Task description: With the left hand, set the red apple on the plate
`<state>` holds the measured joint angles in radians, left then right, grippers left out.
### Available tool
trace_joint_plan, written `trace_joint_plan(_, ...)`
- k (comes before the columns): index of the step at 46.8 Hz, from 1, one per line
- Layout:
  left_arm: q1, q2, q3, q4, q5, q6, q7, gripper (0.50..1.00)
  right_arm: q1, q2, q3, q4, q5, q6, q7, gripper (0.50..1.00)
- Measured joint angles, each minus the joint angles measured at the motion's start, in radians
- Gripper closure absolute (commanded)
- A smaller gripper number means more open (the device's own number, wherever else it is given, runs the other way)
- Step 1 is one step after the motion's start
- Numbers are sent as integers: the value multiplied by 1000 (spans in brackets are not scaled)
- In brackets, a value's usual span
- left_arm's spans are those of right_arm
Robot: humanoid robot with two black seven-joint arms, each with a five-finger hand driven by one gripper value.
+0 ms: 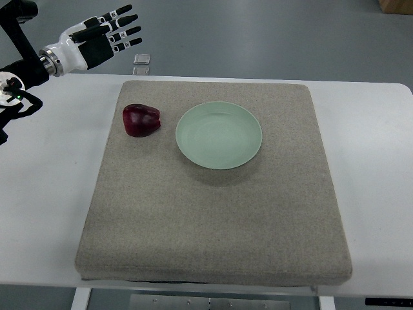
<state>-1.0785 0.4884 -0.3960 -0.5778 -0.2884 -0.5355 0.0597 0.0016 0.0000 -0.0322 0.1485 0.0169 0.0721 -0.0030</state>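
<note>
Red apple (141, 120) sits just left of the plate (219, 135).
Left robot hand (106, 37) hovers beyond the apple, fingers spread, empty.

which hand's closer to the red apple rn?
Left. The left hand hovers open beyond the red apple, toward the table's far-left corner. The right hand isn't in view.
</note>
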Motion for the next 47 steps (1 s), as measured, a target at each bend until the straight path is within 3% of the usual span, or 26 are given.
trace_joint_plan(27,-13,56,26,30,30,-20,-3,504,0,0,0,0,0,0,0,570)
trace_joint_plan(36,-35,80,32,19,367,-54,-15,504,0,0,0,0,0,0,0,570)
trace_joint_plan(47,-70,174,29,-101,750,-52,-137,504,0,0,0,-1,0,0,0,568)
